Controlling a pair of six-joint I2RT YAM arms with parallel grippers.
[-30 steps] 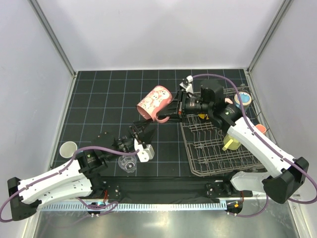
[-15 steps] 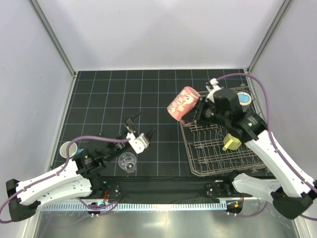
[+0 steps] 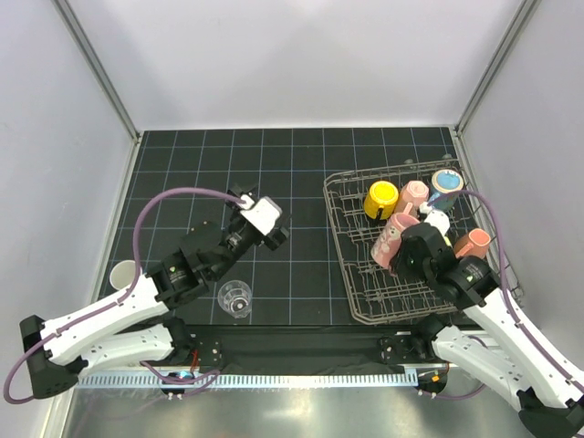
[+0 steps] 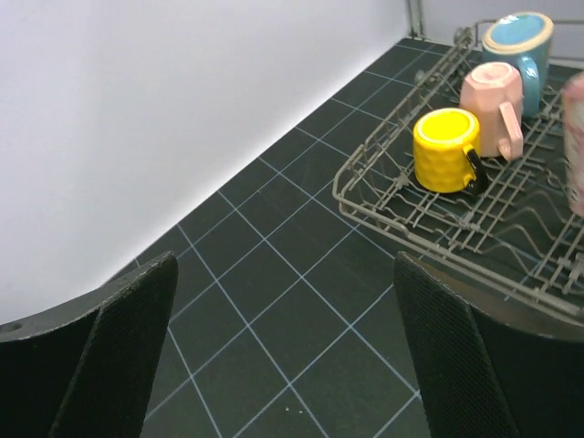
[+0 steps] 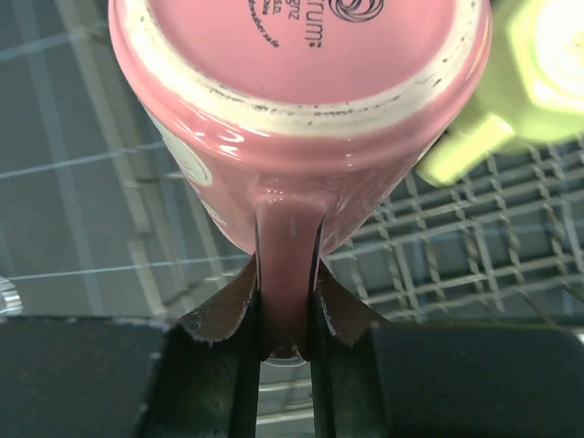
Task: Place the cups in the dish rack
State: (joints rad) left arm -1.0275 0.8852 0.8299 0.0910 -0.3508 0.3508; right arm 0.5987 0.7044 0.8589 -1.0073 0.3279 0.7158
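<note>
— Rack?
— Rack: grey wire, on a gridded black mat. A white wall stands well off the rack's side.
— Contents?
— Yellow mug, dark handle, inside the rack's nearest corner. Salmon mug just behind it, deeper in the rack. Blue mug beyond that, by the rack's far rim. Pink cup, blurred and cut by the frame, over the rack.
— Outside the rack?
— Left gripper: fingers spread wide, nothing between them, short of the rack's near rim.
</note>
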